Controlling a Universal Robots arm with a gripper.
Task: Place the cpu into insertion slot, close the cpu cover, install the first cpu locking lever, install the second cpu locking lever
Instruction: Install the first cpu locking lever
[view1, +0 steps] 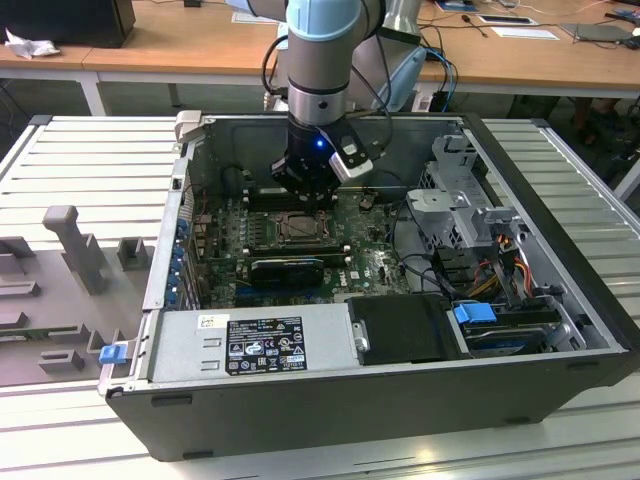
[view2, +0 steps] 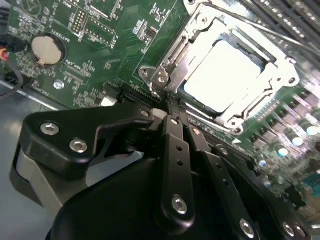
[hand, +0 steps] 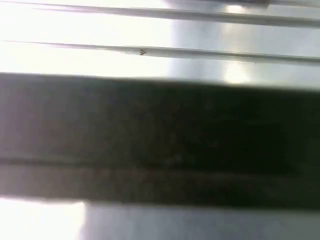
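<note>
The gripper (view2: 176, 116) is closed, empty, beside the cover (view2: 227, 70). The cpu (view2: 220, 75) sits seated. A slip could scrape the board (view2: 100, 45).

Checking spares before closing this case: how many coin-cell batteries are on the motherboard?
1. In the second wrist view the coin-cell battery sits in its round holder on the green motherboard, well apart from the cpu. Others may be hidden on parts of the board that are covered.
</note>
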